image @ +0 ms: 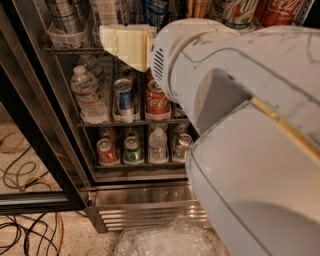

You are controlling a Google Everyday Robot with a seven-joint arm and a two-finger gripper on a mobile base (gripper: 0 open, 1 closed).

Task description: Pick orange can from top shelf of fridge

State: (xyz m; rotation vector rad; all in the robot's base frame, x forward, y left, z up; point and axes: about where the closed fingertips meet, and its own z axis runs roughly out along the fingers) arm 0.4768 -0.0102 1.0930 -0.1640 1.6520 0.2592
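Note:
The fridge [47, 145] stands open, with its black door frame at the left. Along the upper edge runs the top shelf [70, 50], a wire rack with tall cans in clear trays. Only the lower part of the orange can [199, 7] shows at the top edge, right of centre. My gripper [125, 46], cream-coloured, is at the front of the top shelf, left of and below the orange can. The big white arm [240, 100] fills the right side and hides much of the shelf.
On the top shelf are a plaid can [62, 15], a green-and-white can [240, 10] and a red Coca-Cola can [280, 10]. Lower racks hold a water bottle [90, 95], short cans [123, 97] and more. Ribbed steel base [145, 205], crumpled plastic [165, 240], floor cables [25, 235].

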